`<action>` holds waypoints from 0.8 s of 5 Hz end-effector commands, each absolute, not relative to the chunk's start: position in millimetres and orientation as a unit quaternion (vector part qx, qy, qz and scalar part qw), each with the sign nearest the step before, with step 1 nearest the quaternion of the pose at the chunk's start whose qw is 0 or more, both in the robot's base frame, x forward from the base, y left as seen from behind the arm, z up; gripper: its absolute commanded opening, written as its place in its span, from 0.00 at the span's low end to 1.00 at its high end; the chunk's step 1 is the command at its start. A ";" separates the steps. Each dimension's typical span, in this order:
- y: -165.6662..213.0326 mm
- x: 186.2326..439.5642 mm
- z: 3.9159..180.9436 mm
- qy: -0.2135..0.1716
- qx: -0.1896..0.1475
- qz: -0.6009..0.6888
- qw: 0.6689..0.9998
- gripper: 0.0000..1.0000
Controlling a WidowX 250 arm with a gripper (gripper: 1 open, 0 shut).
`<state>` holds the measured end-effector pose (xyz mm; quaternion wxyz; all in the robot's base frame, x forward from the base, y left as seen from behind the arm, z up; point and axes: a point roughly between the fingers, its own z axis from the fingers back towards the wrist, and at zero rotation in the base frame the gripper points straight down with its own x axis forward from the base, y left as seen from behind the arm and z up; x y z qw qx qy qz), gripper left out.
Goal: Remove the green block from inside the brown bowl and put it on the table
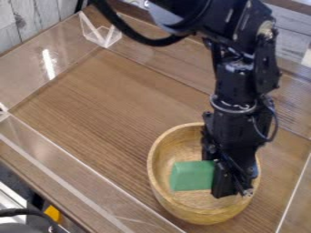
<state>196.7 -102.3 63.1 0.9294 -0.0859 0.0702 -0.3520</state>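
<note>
The gripper (234,186) reaches down into the brown bowl (166,151) on the surface (109,100), jaws partly closed around the green block's (190,176) edge.

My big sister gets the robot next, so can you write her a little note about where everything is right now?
Gripper: down inside the brown bowl, pointing nearly straight down, closed on the right end of the green block.
Green block: still inside the bowl, tilted, not yet out of it.
Bowl: on the table, at its near right part.
Done: the block is grasped.
Left: lift the block over the rim, set it on bare table beside the bowl, open the gripper and pull away.
</note>
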 end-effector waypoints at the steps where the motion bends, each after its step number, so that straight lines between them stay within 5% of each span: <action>1: -98.8 208.6 67.5 0.054 -0.083 -0.376 0.921 0.00; 2: -94.5 212.2 63.1 0.059 -0.082 -0.396 0.913 0.00; 4: -100.3 220.2 88.0 0.062 -0.082 -0.373 0.922 0.00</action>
